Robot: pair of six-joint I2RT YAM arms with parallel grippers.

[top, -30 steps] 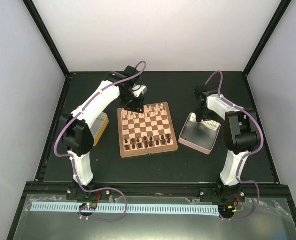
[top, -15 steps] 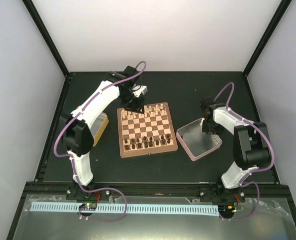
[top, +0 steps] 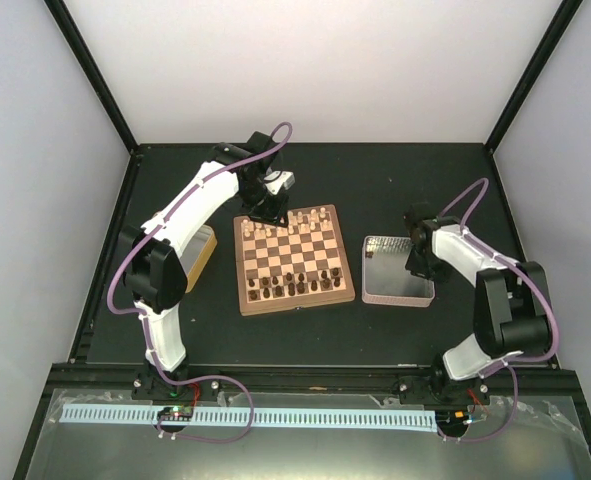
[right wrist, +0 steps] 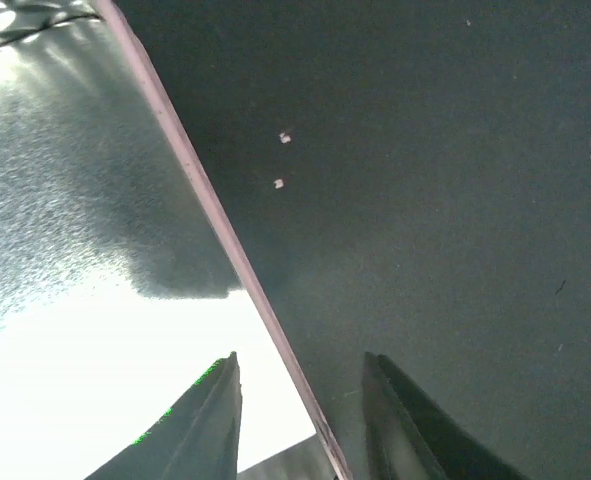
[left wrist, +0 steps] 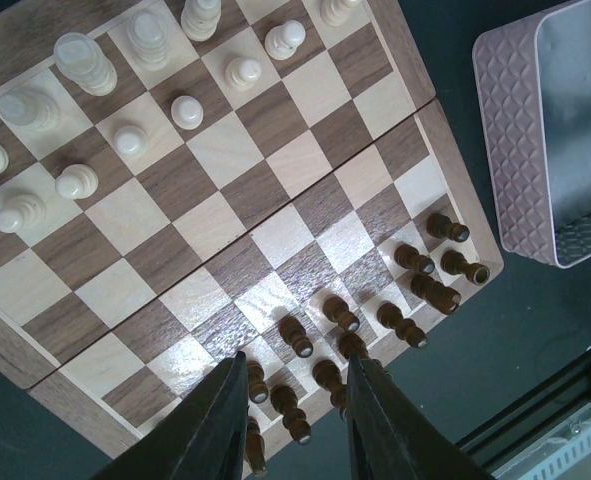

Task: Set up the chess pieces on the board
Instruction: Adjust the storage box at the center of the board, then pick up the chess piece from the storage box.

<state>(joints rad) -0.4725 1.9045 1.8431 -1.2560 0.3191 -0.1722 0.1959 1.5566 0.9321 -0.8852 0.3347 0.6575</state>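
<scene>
One square board [top: 295, 252], mid-frame, slightly skewed; pale chess pieces [left wrist: 83, 62] along upper edge, dark along lower, counts unclear. Left gripper [left wrist: 297, 358] above upper-left corner, jaws apart, empty. Right gripper [right wrist: 300, 356] astride one pink tray [top: 396, 297] rim, grip unclear.

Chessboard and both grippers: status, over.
Left gripper open, over the chessboard. Right gripper astride the pink tray rim, grip unclear. Dark chess pieces and cream chess pieces on board.
</scene>
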